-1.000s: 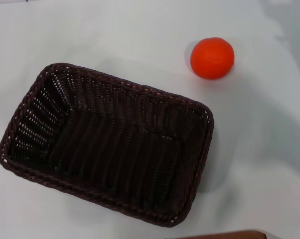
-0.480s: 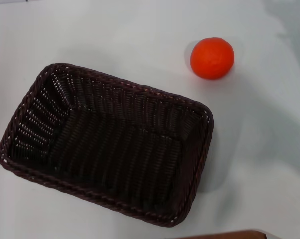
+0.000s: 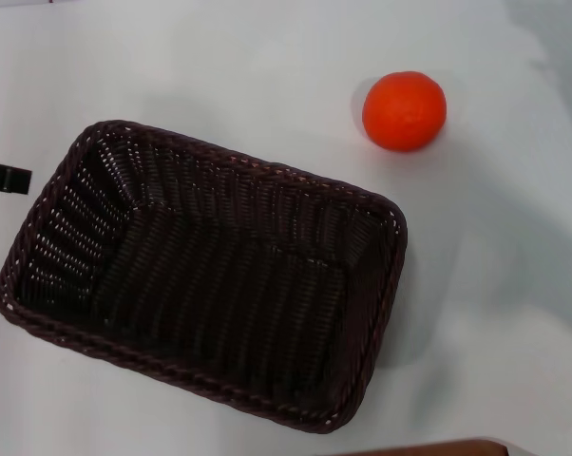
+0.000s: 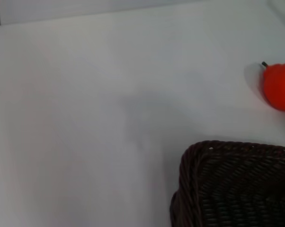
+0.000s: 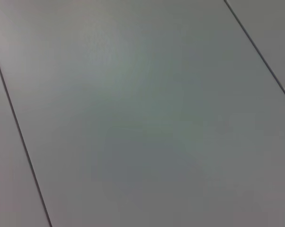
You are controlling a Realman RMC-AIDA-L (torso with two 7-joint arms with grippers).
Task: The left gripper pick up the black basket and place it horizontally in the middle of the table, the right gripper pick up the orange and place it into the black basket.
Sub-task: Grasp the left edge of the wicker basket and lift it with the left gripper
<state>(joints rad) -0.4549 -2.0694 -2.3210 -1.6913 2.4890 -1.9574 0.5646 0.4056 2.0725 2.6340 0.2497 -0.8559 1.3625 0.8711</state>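
Note:
The black basket (image 3: 210, 275) lies empty on the white table (image 3: 219, 66) at the centre-left, its long side slanted down to the right. A corner of it shows in the left wrist view (image 4: 237, 184). The orange (image 3: 405, 110) rests on the table beyond the basket's right end, apart from it; it shows in the left wrist view (image 4: 280, 86) too. The left gripper (image 3: 6, 177) shows as a thin black bar at the left edge, just left of the basket's far left corner. The right gripper is out of view.
A brown edge (image 3: 429, 448) shows at the bottom of the head view. The right wrist view shows only grey panels (image 5: 142, 113) with dark seams.
The left gripper's black bar has come into the head view at the left edge. The basket and the orange have not moved.

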